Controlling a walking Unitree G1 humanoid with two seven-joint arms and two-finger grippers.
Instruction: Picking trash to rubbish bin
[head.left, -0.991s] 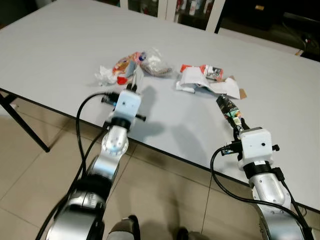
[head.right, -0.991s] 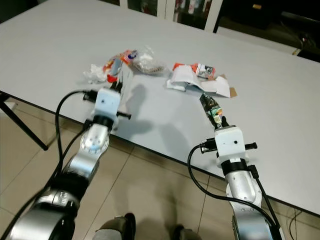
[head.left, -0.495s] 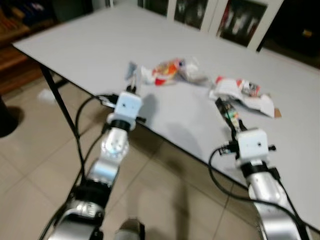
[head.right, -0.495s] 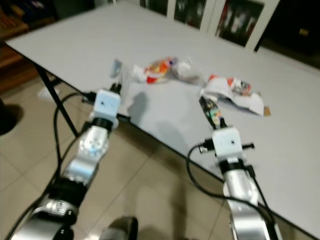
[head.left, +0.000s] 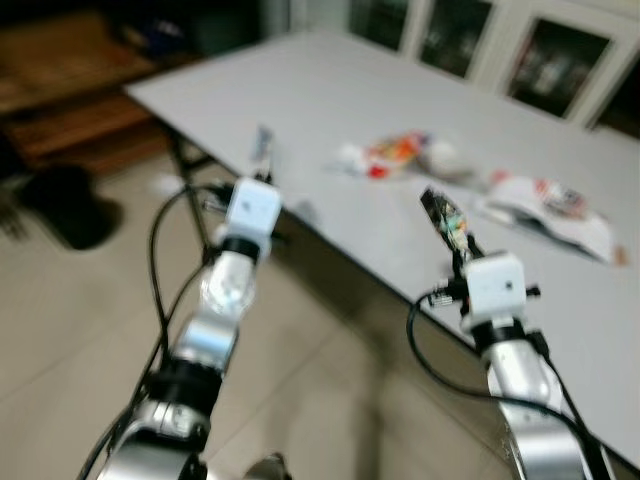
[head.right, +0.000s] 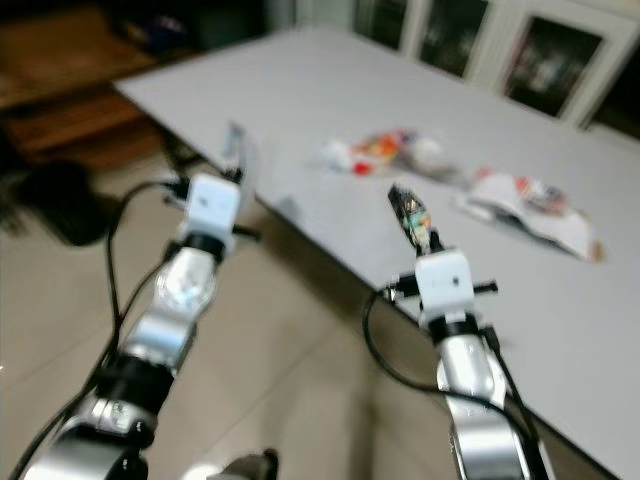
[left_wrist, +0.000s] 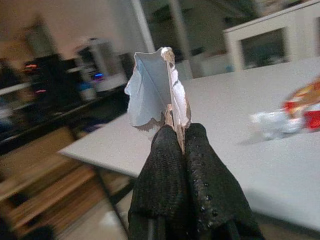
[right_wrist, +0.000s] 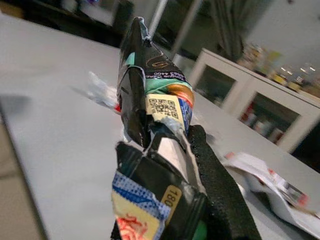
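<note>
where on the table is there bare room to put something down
The table's near corner and far side, left of and behind the wrappers, are bare, as is the strip along the near edge by the right gripper. It is crowded in the middle, where the wrappers and white packaging lie in a row.

The grey worktop (head.left: 330, 100) carries a scatter of wrappers (head.left: 400, 155). Near its edge, the left gripper (head.left: 262, 160) holds a pale paper scrap (head.left: 263, 143) upright. The right gripper (head.left: 455, 235) holds a dark wrapper (head.left: 443, 212) above the worktop. View is blurred.
</note>
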